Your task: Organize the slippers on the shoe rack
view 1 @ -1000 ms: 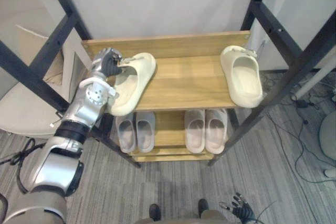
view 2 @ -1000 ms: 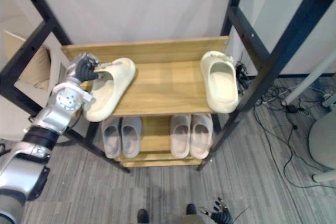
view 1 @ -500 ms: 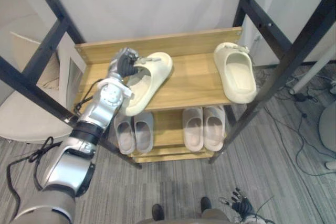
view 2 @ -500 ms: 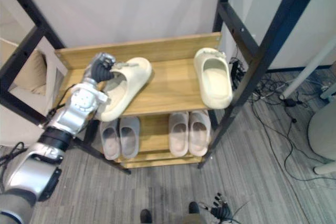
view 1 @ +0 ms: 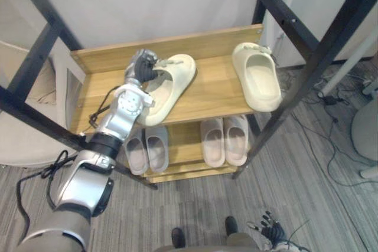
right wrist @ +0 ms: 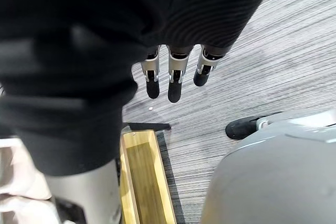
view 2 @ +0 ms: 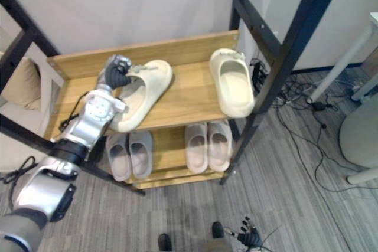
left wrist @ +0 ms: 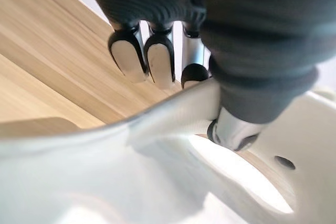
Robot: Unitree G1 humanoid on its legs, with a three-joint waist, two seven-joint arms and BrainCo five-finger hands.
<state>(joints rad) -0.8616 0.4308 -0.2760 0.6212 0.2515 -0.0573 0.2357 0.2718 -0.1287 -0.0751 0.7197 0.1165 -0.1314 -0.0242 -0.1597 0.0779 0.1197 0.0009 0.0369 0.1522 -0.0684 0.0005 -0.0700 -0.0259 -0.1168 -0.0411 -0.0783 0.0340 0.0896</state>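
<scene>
A cream slipper (view 1: 171, 84) lies slanted on the left half of the wooden top shelf (view 1: 215, 90). My left hand (view 1: 140, 69) is curled round its upper strap, and in the left wrist view my fingers (left wrist: 157, 62) and thumb pinch the pale strap (left wrist: 181, 111). Its mate, a second cream slipper (view 1: 257, 81), lies near the shelf's right end, toe pointing to the back edge. My right hand (view 1: 269, 231) hangs low by the floor with relaxed fingers (right wrist: 176, 80), holding nothing.
Two pairs of grey slippers (view 1: 147, 149) (view 1: 225, 141) sit side by side on the lower shelf. Black metal frame bars (view 1: 316, 51) cross on both sides of the rack. A white wall stands behind it. Cables (view 1: 339, 140) lie on the grey carpet at right.
The camera has shifted, so the rack sits further left in view. My left hand has carried the slanted slipper a little rightward along the top shelf, still holding its strap.
</scene>
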